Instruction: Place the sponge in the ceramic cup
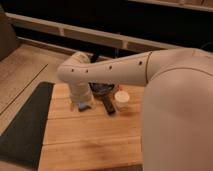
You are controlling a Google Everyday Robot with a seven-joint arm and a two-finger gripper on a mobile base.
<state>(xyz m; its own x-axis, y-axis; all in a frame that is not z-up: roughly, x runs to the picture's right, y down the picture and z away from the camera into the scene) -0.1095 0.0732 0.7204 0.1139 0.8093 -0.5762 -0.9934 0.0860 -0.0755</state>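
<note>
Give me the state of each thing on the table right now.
gripper: raised above the tabletop, right over the sponge.
sponge: on the wood at the gripper, not in the cup.
ceramic cup: upright, right of the pan handle, no sponge inside.
frying pan: flat on the table, handle toward the camera.
</note>
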